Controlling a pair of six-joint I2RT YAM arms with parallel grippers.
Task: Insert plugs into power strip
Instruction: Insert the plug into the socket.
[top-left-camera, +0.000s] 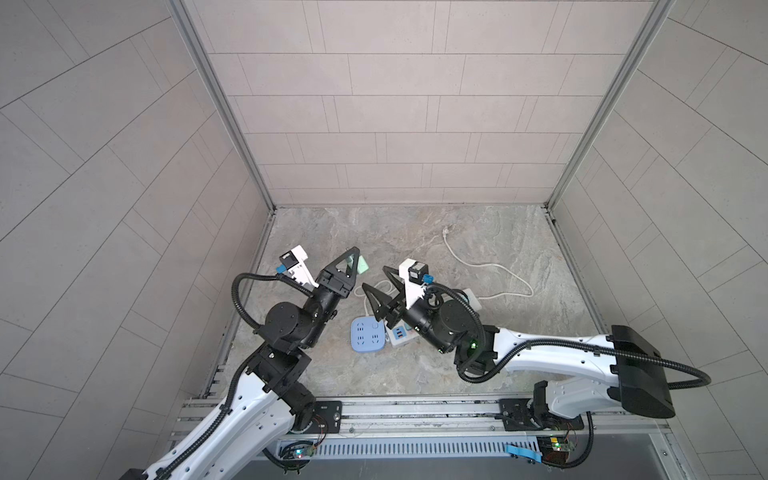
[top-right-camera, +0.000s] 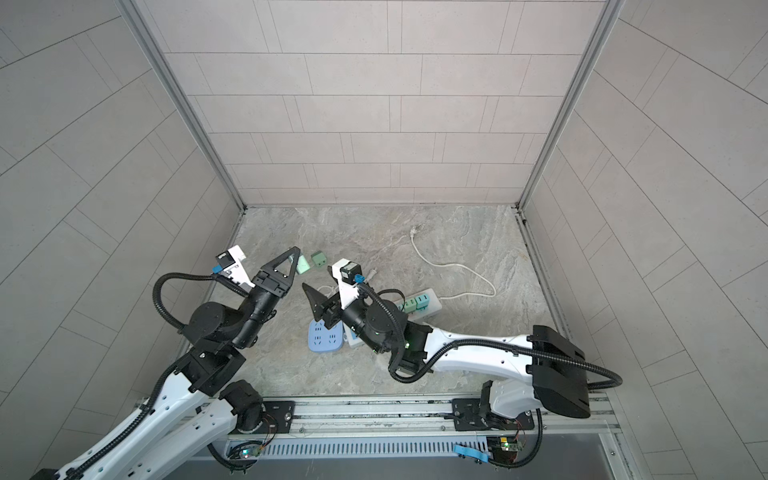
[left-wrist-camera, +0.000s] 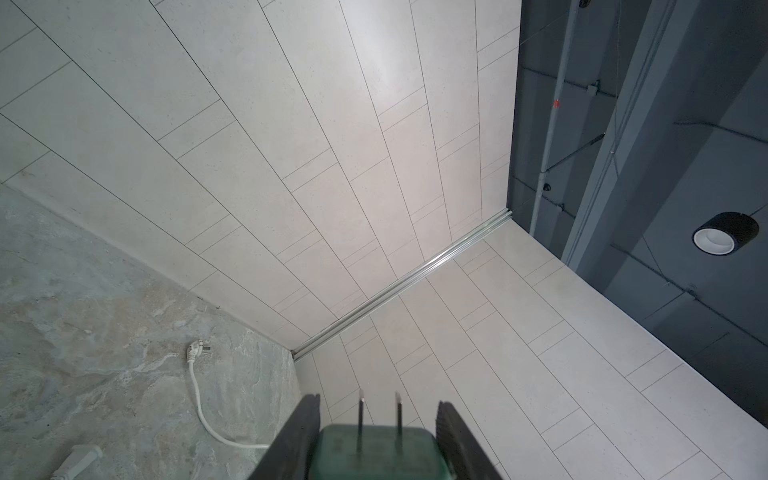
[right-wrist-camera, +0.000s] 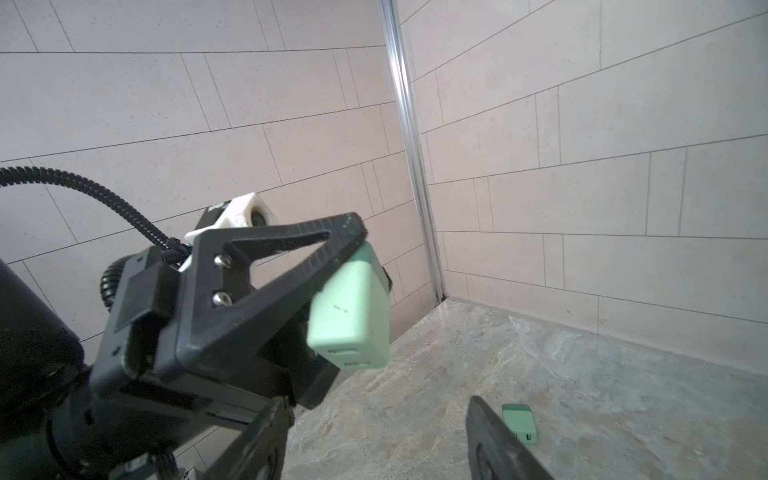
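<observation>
The left claw (top-left-camera: 355, 261) is raised over the left half of the worktop (top-left-camera: 415, 374), clamped on a mint plug (top-left-camera: 363, 266) whose two prongs point toward the back right corner in the left wrist view. A second mint plug (top-right-camera: 319, 259) lies loose on the stone behind it, left of centre. The right claw (top-left-camera: 374, 277) hangs just beside the left one, jaws apart with nothing between them. Below the two claws, a square blue power strip (top-left-camera: 368, 334) lies flat with its sockets bare. Partly under the right arm, a white power strip (top-right-camera: 432, 305) carries a row of seated plugs (top-right-camera: 415, 302), teal and mint.

A white cord (top-left-camera: 490, 270) loops across the right half toward the back edge. Around it the back half lies open, as does the band along the front edge. The worktop is grey veined stone, closed in by pale tiled walls (top-left-camera: 395, 104) on three sides, with a metal rail (top-left-camera: 415, 409) along the front.
</observation>
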